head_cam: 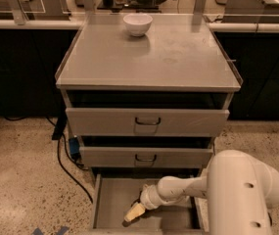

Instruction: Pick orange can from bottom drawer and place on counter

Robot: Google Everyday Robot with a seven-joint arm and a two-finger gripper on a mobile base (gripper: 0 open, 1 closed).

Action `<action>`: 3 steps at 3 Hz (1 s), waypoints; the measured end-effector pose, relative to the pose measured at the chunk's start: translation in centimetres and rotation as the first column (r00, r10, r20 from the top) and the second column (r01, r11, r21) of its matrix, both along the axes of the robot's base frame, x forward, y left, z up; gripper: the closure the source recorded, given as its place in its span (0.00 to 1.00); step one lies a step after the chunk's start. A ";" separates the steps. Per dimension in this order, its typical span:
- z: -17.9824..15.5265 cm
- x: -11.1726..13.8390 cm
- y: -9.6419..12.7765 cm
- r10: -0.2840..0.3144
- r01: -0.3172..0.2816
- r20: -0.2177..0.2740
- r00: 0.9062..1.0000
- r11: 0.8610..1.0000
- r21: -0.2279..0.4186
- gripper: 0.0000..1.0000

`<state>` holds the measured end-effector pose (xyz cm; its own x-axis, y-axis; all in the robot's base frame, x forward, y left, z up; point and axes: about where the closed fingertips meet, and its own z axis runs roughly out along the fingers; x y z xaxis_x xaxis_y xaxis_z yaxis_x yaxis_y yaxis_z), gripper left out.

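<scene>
The bottom drawer [110, 204] is pulled open at the foot of the grey cabinet, and its flat grey floor shows. My white arm reaches in from the right. My gripper [133, 213], pale yellowish at its tip, is low over the middle of the drawer floor and points left and down. I cannot make out the orange can; it is either hidden at the gripper's tip or out of sight. The counter [178, 58] is the broad grey cabinet top above.
A white bowl [137, 24] stands at the back of the counter. Two shut grey drawers with dark handles [148, 122] sit above the open one. A black cable [63, 165] runs over the speckled floor on the left. Dark-fronted counters stand behind.
</scene>
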<state>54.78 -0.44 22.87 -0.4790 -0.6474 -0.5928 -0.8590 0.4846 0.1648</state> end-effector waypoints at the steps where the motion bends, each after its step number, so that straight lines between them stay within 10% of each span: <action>1: -3.2 -0.1 3.0 0.035 -0.034 0.015 0.999 0.997 -0.071 0.00; 3: -4.8 -0.9 3.0 0.057 -0.057 0.014 0.998 0.998 0.021 0.00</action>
